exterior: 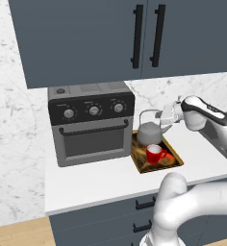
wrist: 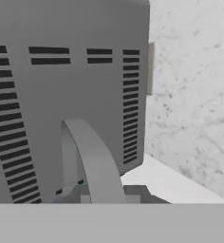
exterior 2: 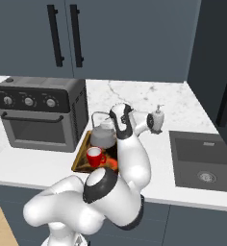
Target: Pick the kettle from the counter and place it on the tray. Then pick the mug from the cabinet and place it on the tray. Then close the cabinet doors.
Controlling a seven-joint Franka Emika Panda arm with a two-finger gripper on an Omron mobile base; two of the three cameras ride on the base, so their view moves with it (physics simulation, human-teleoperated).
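The kettle (exterior: 148, 133) sat on the far end of the tray (exterior: 177, 161), with the mug (exterior: 155, 153) just in front of it on the tray's near half. The fingers (exterior: 164, 115) hung at the kettle's arched handle, on its right side and above the body; they were drawn nearly together, and whether they pinched the handle could not be told. The tray lay on the desk (exterior: 101, 180) just right of the oven (exterior: 91, 124). Both doors (exterior: 110, 33) stood closed overhead. Bare desk lay near and right of the tray, up to the sink (exterior 2: 207, 161).
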